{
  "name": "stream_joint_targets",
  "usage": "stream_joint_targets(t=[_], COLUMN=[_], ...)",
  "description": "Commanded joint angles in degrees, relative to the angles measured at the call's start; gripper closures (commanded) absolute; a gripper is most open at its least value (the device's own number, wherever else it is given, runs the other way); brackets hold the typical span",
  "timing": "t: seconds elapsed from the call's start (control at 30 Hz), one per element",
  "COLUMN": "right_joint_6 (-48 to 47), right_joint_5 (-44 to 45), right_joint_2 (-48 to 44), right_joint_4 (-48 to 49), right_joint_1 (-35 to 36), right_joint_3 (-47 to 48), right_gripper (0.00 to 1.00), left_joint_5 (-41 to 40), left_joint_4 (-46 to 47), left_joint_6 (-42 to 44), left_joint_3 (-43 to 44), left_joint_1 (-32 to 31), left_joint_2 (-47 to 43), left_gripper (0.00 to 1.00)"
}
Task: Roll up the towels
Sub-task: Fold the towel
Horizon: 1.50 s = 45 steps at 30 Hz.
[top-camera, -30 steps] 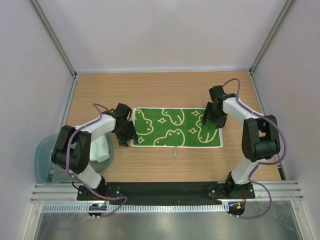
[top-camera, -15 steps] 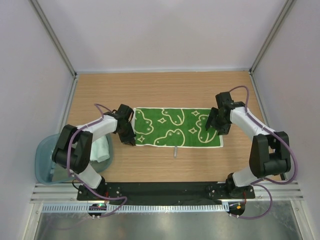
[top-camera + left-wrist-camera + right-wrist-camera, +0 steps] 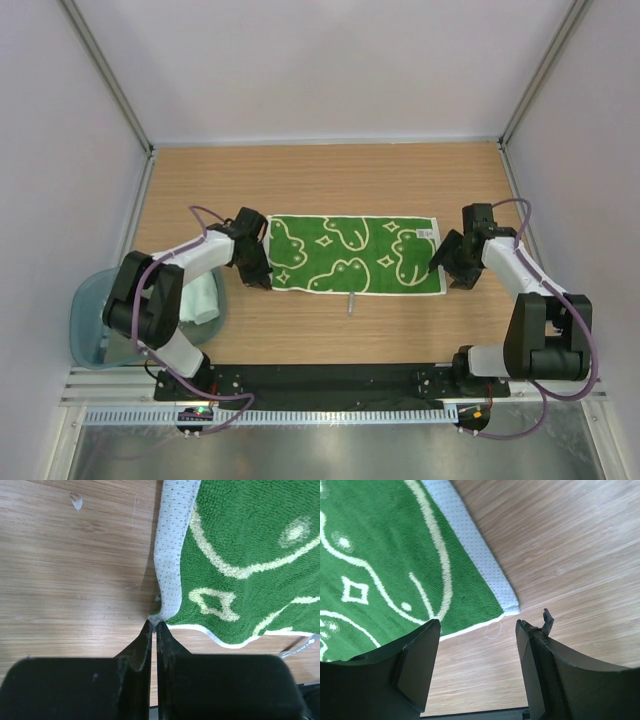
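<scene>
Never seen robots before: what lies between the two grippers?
The green patterned towel, spread flat on the wooden table, fills the stretch from the left gripper to the right gripper, as the top external view shows.

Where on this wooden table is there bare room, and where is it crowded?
Widest free patch: the wooden table between the back wall and the green doodle-patterned towel. A narrower strip runs along its near edge. Crowded: both towel ends, by the left tool and right tool, and beside the translucent teal-grey plastic bin.
</scene>
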Motion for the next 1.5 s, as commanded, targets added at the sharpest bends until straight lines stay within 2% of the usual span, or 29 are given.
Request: stream_joint_targets(t=[0.0,0.43,0.53,0.57,0.73,0.8,0.83,0.93,1.2,1.47], right_joint_6=[0.67,2.6,2.51,2.34,2.16,2.33,2.42,2.42,0.93,-1.44], right_joint_5=[-1.43,-2.13,-1.69,-1.61,-1.78,-2.22,-2.57,-2.83,-6.35,-6.88], right_joint_2=[0.92,2.59,4.17,4.96,6.02,5.85,5.59,3.57,-1.89,2.76], right_joint_4=[2.18,5.44,6.31,6.58,8.07,8.25,8.34,7.03,-0.18,-3.7], right_joint_1=[-1.78,-2.75,-2.92,-3.01,-3.28,-3.28,-3.28,-3.28,-3.28,-3.28], right_joint_3=[-1.43,-5.65,-5.65,-5.65,-6.96,-7.23,-7.32,-6.62,-2.67,7.17], right_gripper=[0.31,0.41,0.47,0.53,0.65,0.73,0.81,0.91,0.92,0.92], left_joint_5=[0.99,1.52,1.69,1.69,1.34,1.34,1.43,1.87,1.87,0.99], left_joint_4=[-0.34,-1.75,-1.75,-1.75,-2.02,-2.02,-2.02,-2.19,-6.85,-9.31], left_joint_6=[0.88,0.7,0.62,0.62,0.62,0.53,0.44,0.35,0.0,0.7], left_joint_3=[1.29,1.91,2.0,1.91,1.74,1.56,1.56,1.73,4.02,12.26], left_joint_1=[-0.13,-0.22,-0.13,-0.22,-0.13,-0.22,-0.13,-0.22,-0.13,0.31], left_joint_2=[-3.93,-5.34,-5.34,-5.43,-5.78,-5.78,-5.7,-6.22,-10.52,-7.55], left_gripper=[1.0,1.0,1.0,1.0,1.0,1.0,1.0,1.0,1.0,1.0])
